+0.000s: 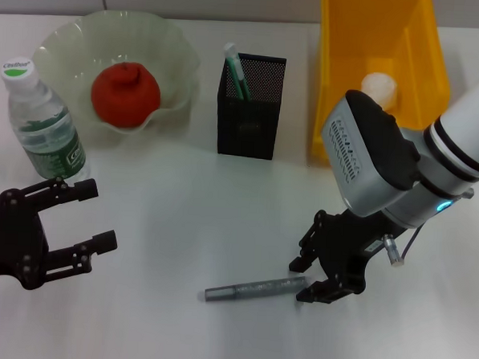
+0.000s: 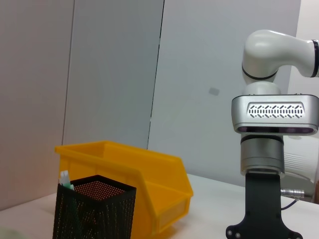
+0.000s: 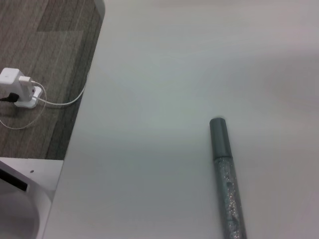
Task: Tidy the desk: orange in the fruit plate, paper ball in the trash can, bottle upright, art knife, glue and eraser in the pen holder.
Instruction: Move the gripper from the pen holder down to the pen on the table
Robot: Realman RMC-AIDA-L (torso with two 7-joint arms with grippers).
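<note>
The orange [image 1: 125,95] lies in the pale-green fruit plate [image 1: 178,52] at the back left. The bottle [image 1: 43,123] stands upright beside it. The paper ball [image 1: 379,88] sits inside the yellow trash can [image 1: 341,88]. From the black mesh pen holder [image 1: 249,112] pokes a green-and-white tool [image 1: 235,71], apparently the art knife. A silver glitter glue tube [image 1: 254,290] [image 3: 227,189] lies flat near the front. My right gripper [image 1: 315,277] is open, its fingers on either side of the tube's right end. My left gripper [image 1: 94,215] is open just in front of the bottle. The eraser is out of view.
The left wrist view shows the pen holder [image 2: 94,211], the trash can [image 2: 149,181] and my right arm [image 2: 274,149]. In the right wrist view the table edge [image 3: 82,114] drops to a floor with a white power adapter [image 3: 15,87].
</note>
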